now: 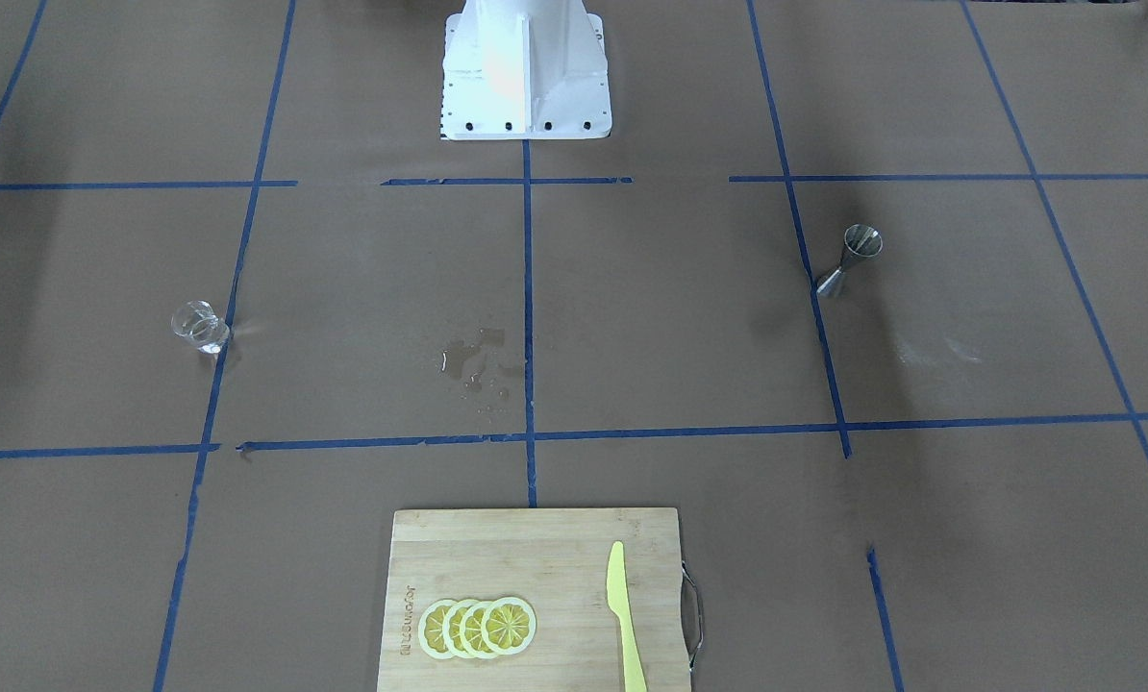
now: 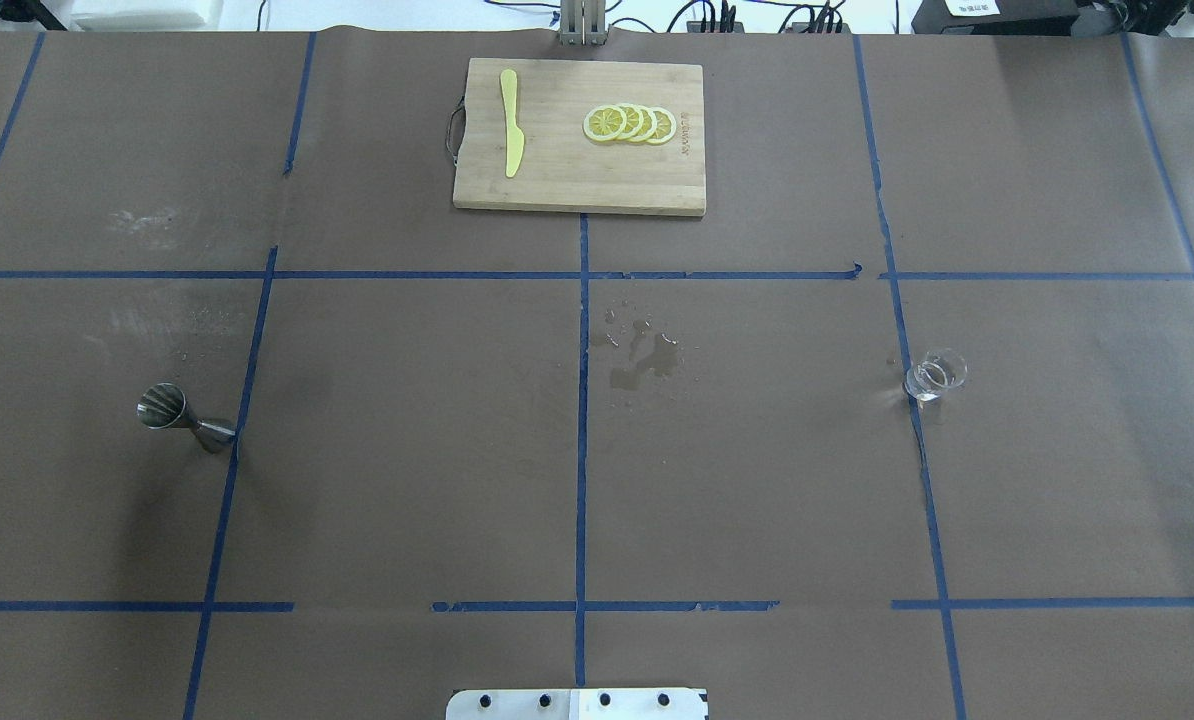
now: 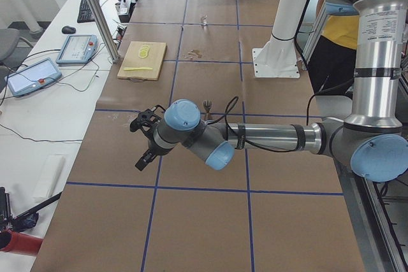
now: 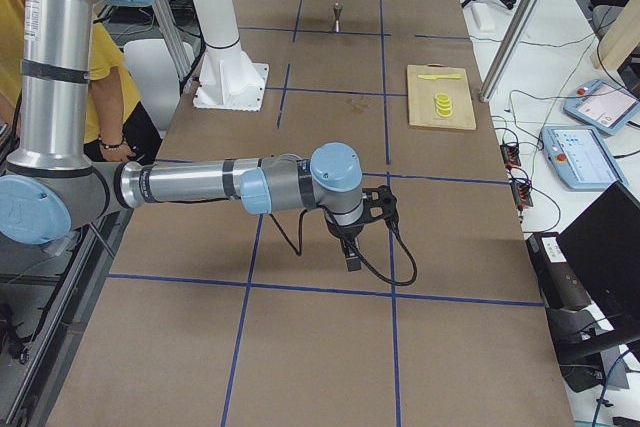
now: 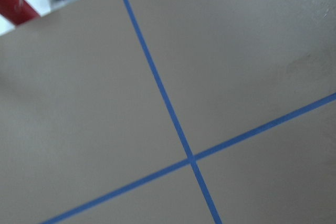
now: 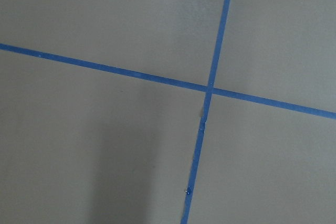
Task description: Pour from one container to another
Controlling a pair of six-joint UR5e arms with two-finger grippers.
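Note:
The small clear glass tumbler (image 1: 199, 327) (image 2: 935, 375) stands upright on the brown table on the robot's right side, far and small in the exterior left view (image 3: 204, 20). The steel hourglass jigger (image 1: 851, 259) (image 2: 182, 418) (image 3: 207, 104) (image 4: 339, 15) stands upright on the robot's left side. Neither gripper touches a container. My left gripper (image 3: 143, 157) hangs over the table's left end, away from the jigger. My right gripper (image 4: 350, 255) hangs over the right end. Both show only in the side views, so I cannot tell whether they are open or shut. Both wrist views show mostly paper and blue tape.
A small wet spill (image 2: 642, 355) lies mid-table. A wooden cutting board (image 2: 557, 190) at the far edge carries lemon slices (image 2: 629, 123) and a yellow knife (image 2: 511, 135). The white robot base (image 1: 524, 67) stands at the near edge, with a person in yellow (image 4: 95, 97) behind it.

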